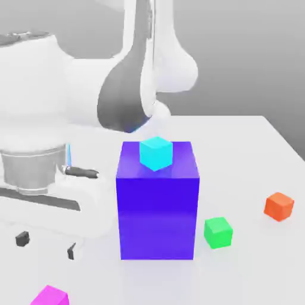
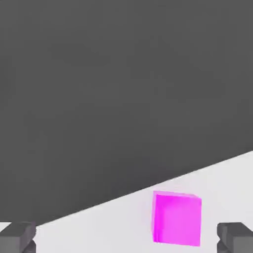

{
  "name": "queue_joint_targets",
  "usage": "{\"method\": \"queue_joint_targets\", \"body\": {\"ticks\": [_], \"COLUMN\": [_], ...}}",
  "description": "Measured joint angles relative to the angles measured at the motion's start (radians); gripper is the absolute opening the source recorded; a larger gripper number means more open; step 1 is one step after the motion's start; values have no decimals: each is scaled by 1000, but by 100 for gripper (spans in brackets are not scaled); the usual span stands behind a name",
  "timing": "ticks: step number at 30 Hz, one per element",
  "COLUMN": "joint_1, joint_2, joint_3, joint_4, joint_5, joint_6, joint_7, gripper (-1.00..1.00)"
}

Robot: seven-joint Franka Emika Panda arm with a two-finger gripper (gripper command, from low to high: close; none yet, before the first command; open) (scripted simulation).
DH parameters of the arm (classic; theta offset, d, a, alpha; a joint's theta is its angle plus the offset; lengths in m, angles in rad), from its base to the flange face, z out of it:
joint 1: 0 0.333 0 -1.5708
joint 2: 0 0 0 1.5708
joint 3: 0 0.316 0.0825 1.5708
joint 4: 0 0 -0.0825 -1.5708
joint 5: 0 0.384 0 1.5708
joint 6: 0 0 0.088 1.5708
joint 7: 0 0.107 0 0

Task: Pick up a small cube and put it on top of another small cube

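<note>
At exterior view's bottom edge, magenta cube [image 1: 50, 296] is cut off; gripper [image 1: 46, 244] fingers wide apart, empty.

Even, bright, diffuse lighting with no clear source. The white tabletop [image 1: 250, 155] looks nearly shadowless; only a faint soft shade sits beneath the big blue-violet block [image 1: 158, 202]. Its front face glows lighter at the middle, darker toward the base. Colours are flat and saturated, without glare. Edges look slightly soft throughout. In the hand view, the backdrop is uniform dark grey.
</note>
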State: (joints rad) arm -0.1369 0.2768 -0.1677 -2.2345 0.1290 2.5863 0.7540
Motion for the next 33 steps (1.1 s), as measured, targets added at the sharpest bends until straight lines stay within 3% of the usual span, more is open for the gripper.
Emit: {"method": "queue_joint_targets", "body": {"ticks": [7,8,15,23,28,33], "joint_1": [-52,-57,-57,43,226,393], "joint_2": [254,276,274,75,-31,-146], "joint_3": [24,31,30,-2,37,110], "joint_4": [37,42,42,-50,-159,-274], "joint_5": [48,53,52,6,-118,-304], "joint_6": [132,149,147,43,105,182], "joint_7": [-29,-33,-33,134,323,541], "gripper": [0,-100,-100,-100,-100,-100]}}
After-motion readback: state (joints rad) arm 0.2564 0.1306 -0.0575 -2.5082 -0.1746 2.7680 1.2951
